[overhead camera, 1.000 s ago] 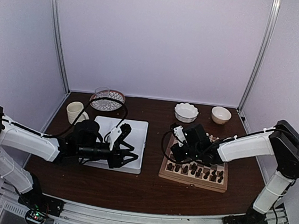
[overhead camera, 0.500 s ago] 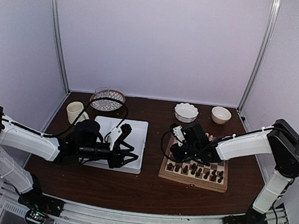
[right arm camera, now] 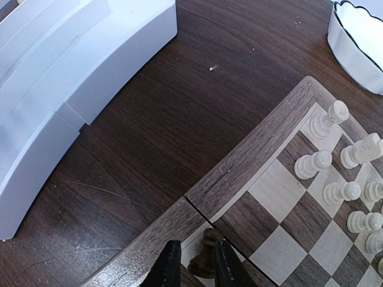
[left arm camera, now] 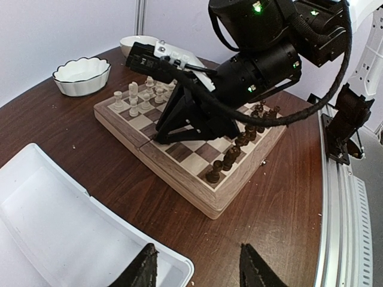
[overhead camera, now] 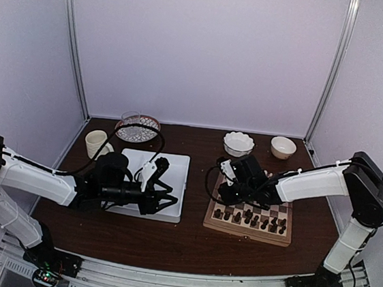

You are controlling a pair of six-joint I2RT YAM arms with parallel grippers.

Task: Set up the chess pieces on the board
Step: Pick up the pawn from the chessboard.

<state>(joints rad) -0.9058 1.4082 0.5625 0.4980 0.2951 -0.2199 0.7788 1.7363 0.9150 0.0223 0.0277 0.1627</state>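
Judging by their look, the chess pieces point(left arm camera: 213, 173) are light, stiff turned wood with narrow bases, easy to tip, so each is best pinched low on the stem, just under the head, and let go straight upward. Most dark men stand in a row along the near edge of the board point(overhead camera: 247, 233), while the pale chessmen point(right arm camera: 315, 161) fill the far side. One dark pawn point(right arm camera: 206, 254) stands on an edge square by the board's fold seam, between the fingers of the right tool point(right arm camera: 195, 251). That tool is only slightly parted, with a sliver of gap on one side, so the pawn looks set down rather than gripped. The left tool point(left arm camera: 198, 248) hangs open and empty over the rim of the white tray point(left arm camera: 60, 203). Compared with a second ago, the right tool has stayed in place, and the left arm has not moved.
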